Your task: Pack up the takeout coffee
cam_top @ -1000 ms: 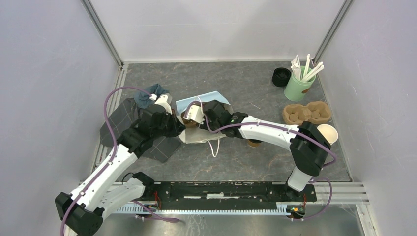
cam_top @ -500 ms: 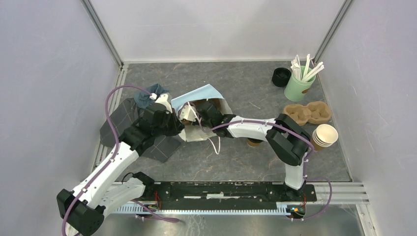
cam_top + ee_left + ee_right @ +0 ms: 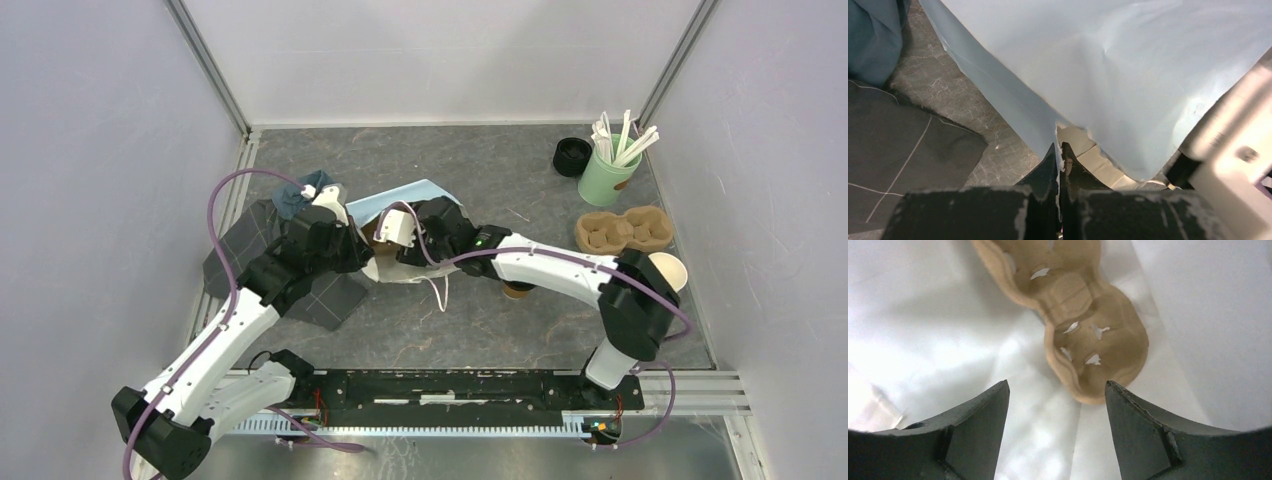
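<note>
Left tool (image 3: pixel 1059 155) pinching light-blue paper bag (image 3: pixel 1108 65) rim. Right tool (image 3: pixel 1055 386) spread, empty, in bag above brown pulp cup carrier (image 3: pixel 1098 340). Small brown kraft paper coffee cup (image 3: pixel 517 291) on worktop (image 3: pixel 520 170), outside the bag, under right forearm (image 3: pixel 560 268); right arm nearer.

takeout coffee (image 3: pixel 517 291): mostly under right arm (image 3: pixel 560 268) | cup stack (image 3: pixel 670 268): partly behind it | carrier (image 3: pixel 1098 335), bag (image 3: pixel 1098 60): cropped

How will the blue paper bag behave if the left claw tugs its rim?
Probably floppy: the bag wall shows creases and dents. Likely tear-prone: its edge looks nicked right where the left claw pinches it shut. Probably light enough to drag rather than open, with only a pulp carrier seen inside.
</note>
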Controlling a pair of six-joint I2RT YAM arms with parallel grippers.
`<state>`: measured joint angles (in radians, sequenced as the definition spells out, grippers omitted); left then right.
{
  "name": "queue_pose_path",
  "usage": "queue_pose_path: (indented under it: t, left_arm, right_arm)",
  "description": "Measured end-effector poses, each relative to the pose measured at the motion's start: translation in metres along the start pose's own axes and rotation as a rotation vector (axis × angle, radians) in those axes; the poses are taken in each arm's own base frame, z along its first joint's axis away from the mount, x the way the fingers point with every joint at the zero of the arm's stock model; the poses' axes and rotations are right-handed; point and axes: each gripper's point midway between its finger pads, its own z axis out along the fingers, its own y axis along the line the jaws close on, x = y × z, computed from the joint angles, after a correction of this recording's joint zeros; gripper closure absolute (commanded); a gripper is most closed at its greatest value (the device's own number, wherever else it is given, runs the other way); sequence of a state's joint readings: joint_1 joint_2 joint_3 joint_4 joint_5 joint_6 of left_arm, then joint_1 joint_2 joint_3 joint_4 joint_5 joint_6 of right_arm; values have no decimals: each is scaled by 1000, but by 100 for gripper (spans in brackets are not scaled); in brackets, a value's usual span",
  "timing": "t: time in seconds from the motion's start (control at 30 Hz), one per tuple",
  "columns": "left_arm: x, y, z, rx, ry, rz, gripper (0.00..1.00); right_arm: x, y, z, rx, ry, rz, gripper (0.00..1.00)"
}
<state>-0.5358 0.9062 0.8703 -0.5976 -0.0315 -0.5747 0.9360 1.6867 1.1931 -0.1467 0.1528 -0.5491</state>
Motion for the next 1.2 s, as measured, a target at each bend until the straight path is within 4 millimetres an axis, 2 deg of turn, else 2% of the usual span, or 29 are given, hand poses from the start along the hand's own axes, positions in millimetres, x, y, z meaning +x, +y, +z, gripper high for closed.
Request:
queue_pose_path:
  t: [0.3, 0.4, 0.47, 0.67, 0.73, 0.77, 0.8, 1.0, 1.1, 1.2]
  left_arm:
    - [-8, -1, -3, -11, -21, 0, 98]
    - [-14, -5, -5, -8, -24, -1, 98]
    - [-18, -8, -4, -6, -24, -1, 98]
    - [-13, -5, 2, -22, 1, 0, 98]
    - [-13, -5, 3, -25, 5, 0, 98]
    - [-12, -5, 3, -26, 7, 0, 98]
    - [-12, -4, 3, -27, 8, 0, 98]
    - [-15, -7, 3, -24, 3, -15, 98]
    - [-16, -8, 3, -22, 3, -27, 98]
    - [-17, -10, 3, -25, 10, -40, 98]
  right_arm:
    - [1, 19, -42, -151, 36, 45, 24]
    - [-1, 20, -52, -189, 63, 47, 24]
    - [-9, 18, -61, -226, 71, 50, 24]
    - [-52, 14, -89, -350, 25, 102, 26]
    - [-57, 21, -100, -405, 14, 127, 28]
    - [-56, 27, -104, -436, 21, 138, 21]
    - [-52, 34, -108, -471, 38, 153, 3]
    - [-25, 74, -128, -607, 157, 267, 2]
    - [-21, 78, -142, -602, 164, 315, 2]
    - [-28, 70, -162, -563, 97, 351, 2]
